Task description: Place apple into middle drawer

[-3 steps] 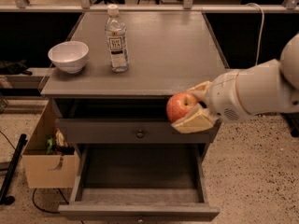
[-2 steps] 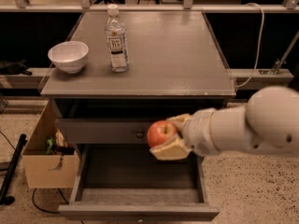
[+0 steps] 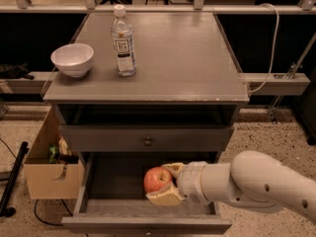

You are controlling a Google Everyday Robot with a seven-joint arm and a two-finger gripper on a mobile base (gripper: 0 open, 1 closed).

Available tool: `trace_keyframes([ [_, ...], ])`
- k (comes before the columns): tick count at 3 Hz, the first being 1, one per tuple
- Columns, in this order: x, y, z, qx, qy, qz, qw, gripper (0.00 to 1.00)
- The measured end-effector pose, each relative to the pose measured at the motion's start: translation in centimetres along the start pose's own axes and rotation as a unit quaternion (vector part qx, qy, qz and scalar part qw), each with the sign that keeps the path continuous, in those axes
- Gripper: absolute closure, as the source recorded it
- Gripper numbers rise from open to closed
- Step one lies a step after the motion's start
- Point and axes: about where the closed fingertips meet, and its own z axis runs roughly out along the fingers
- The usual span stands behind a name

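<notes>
The red-orange apple [image 3: 157, 179] is held in my gripper [image 3: 165, 184], whose tan fingers [image 3: 166, 197] are shut on it from the right. My white arm [image 3: 247, 184] comes in from the lower right. Apple and gripper hang inside the pulled-out middle drawer [image 3: 113, 179], just above its bare grey-brown floor, right of centre. The drawer's front edge [image 3: 148, 224] lies below the apple.
A shut drawer front with a small round knob [image 3: 147, 141] sits above the open drawer. On the cabinet top [image 3: 173, 53] stand a white bowl [image 3: 72, 59] and a water bottle [image 3: 123, 42]. A cardboard box [image 3: 49, 169] stands on the floor at left.
My gripper has carried the apple left and down, from beside the cabinet's right front corner into the open drawer.
</notes>
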Motion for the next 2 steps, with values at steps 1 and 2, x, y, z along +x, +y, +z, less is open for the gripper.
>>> trace_keyframes([
  [1,3.0,-0.6,2.7,-0.016,0.003,-0.017,0.9997,1.0],
  [2,4.9,-2.7,4.4,-0.01,0.011,-0.037,0.9992,1.0],
])
